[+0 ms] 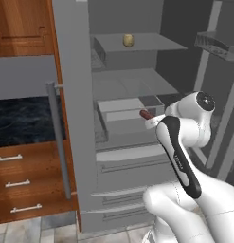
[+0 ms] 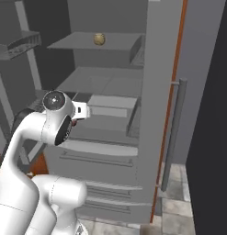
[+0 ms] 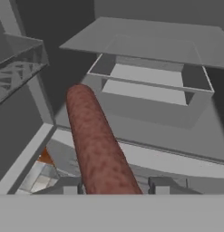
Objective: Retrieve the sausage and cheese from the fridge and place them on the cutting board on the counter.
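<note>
While the worktop [image 1: 23, 118] is sitting dark at the left beside the open fridge [image 1: 73, 95], the robot's fingers [image 3: 115, 186] are pinching the sausage [image 3: 97, 140] by one end, holding it out in front of the middle shelves. Farther up, the cheese [image 1: 128, 40] is resting alone on the top shelf. Fetching the sausage looks to be the step in hand; next, the arm likely needs to draw clear of the shelves and carry it toward the cutting board.
</note>
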Available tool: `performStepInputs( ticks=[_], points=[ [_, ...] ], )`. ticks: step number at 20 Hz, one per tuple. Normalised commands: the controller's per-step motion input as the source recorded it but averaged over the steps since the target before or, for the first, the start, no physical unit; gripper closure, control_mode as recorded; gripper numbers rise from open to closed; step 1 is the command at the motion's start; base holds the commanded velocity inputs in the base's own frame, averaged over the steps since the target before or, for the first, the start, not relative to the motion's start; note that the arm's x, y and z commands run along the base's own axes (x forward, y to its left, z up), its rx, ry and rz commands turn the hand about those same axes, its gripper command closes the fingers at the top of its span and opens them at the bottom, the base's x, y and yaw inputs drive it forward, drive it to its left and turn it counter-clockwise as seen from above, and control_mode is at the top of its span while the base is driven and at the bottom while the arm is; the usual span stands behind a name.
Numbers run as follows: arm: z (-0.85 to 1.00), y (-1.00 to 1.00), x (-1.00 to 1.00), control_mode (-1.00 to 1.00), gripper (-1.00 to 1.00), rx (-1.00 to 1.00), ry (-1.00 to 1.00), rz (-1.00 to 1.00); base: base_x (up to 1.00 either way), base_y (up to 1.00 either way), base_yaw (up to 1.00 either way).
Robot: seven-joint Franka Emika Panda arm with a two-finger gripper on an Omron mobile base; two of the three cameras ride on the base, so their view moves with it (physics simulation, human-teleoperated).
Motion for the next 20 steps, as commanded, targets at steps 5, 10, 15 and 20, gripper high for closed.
performStepInputs(
  ticks=[5,10,15,20],
  points=[
    [0.00,0.00,0.00,1.00,1.00,0.00,0.00,0.00,-0.88,0.00,-0.02],
    [0.00,0.00,0.00,1.00,1.00,0.00,0.00,0.00,-0.74,0.00,0.43],
    [0.00,0.00,0.00,1.00,1.00,0.00,0.00,0.00,-0.35,0.00,0.84],
    [0.00,0.00,0.00,1.00,1.00,0.00,0.00,0.00,-0.13,0.01,1.00]
  ],
)
